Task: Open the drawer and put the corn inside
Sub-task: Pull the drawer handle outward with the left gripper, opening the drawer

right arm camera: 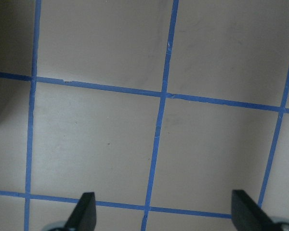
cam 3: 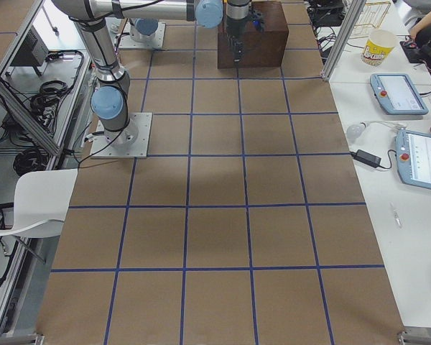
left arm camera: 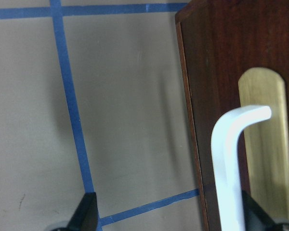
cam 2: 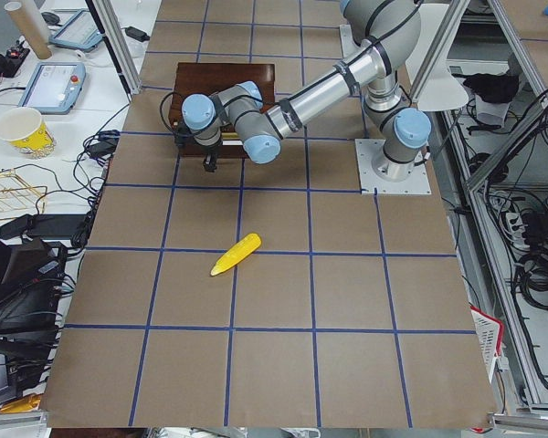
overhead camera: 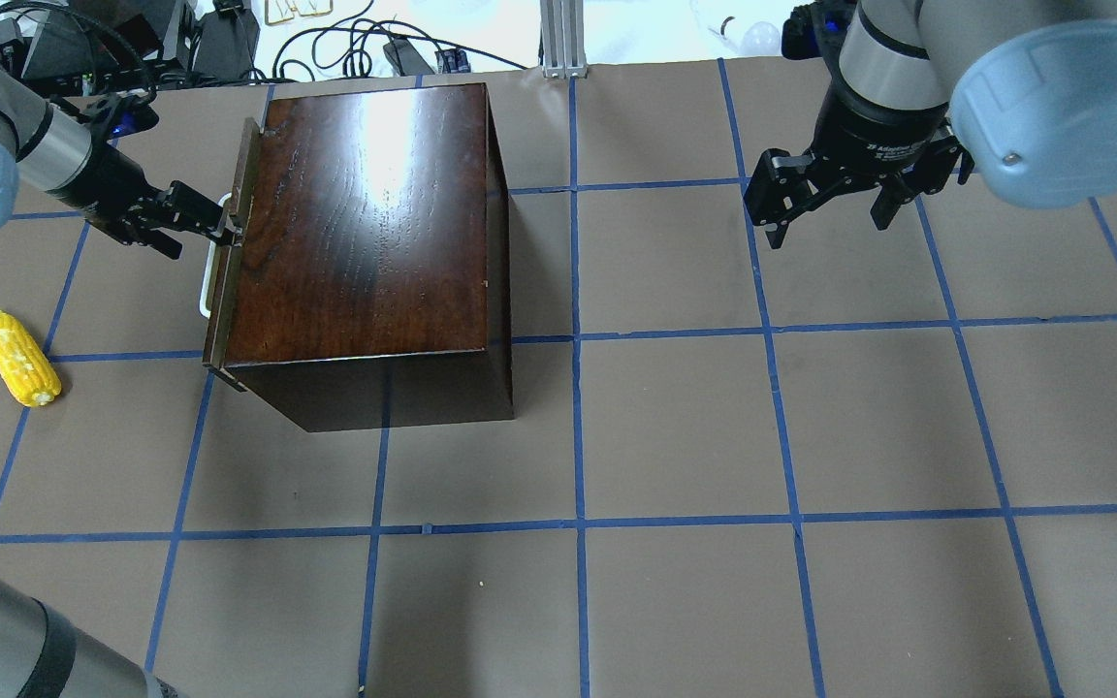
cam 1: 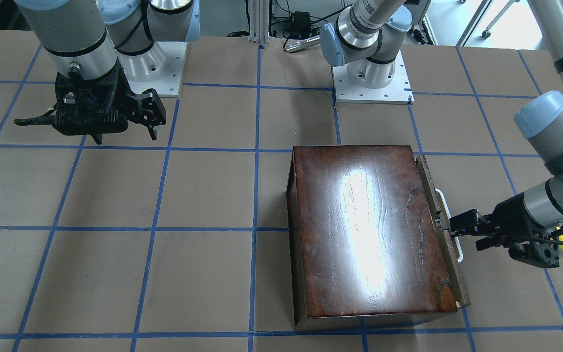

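Observation:
The dark wooden box point(overhead camera: 365, 213) stands on the table, and its drawer point(overhead camera: 229, 281) faces my left arm. I cannot tell whether the drawer front is flush or barely pulled out. My left gripper point(overhead camera: 222, 229) is open at the white handle point(overhead camera: 207, 291). In the left wrist view the handle point(left arm camera: 226, 163) stands between the spread fingers point(left arm camera: 89, 211), close to the right one. The yellow corn point(overhead camera: 20, 357) lies on the table to the left of the box, apart from both grippers. My right gripper point(overhead camera: 825, 208) is open and empty, hovering far to the right.
Blue tape lines grid the brown table cover point(overhead camera: 675, 427). The two arm bases point(cam 1: 372, 83) stand at the robot's side of the table. A side bench holds a paper cup point(cam 2: 23, 132) and tablets point(cam 3: 399, 93).

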Controlling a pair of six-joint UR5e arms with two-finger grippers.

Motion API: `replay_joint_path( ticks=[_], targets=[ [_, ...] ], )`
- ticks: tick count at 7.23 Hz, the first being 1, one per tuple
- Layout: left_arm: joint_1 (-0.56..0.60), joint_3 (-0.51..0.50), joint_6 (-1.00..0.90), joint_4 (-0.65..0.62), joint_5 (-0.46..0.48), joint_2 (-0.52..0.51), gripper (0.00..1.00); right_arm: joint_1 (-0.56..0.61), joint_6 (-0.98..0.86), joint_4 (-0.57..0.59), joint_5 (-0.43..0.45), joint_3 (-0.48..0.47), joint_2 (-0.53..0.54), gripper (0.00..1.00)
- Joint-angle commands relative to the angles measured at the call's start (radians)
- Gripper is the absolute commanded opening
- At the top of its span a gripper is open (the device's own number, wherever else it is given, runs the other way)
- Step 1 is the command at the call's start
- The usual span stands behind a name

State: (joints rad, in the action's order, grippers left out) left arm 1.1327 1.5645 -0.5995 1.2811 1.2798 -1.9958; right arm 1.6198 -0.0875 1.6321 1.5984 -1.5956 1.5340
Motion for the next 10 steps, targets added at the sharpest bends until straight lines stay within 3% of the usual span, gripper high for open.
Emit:
replay_joint_path(
  ticks=[1,10],
  targets=[
    [-0.001,-0.006,-0.022,0.0,0.001,-0.008,1.0,0.002,0.0,0.0,0.0,0.0,0.0,1.0],
    [-0.025,-0.043,-0.092,0.006,0.05,-0.032,1.0,0.002,0.0,0.0,0.0,0.0,0.0,1.0]
  ],
)
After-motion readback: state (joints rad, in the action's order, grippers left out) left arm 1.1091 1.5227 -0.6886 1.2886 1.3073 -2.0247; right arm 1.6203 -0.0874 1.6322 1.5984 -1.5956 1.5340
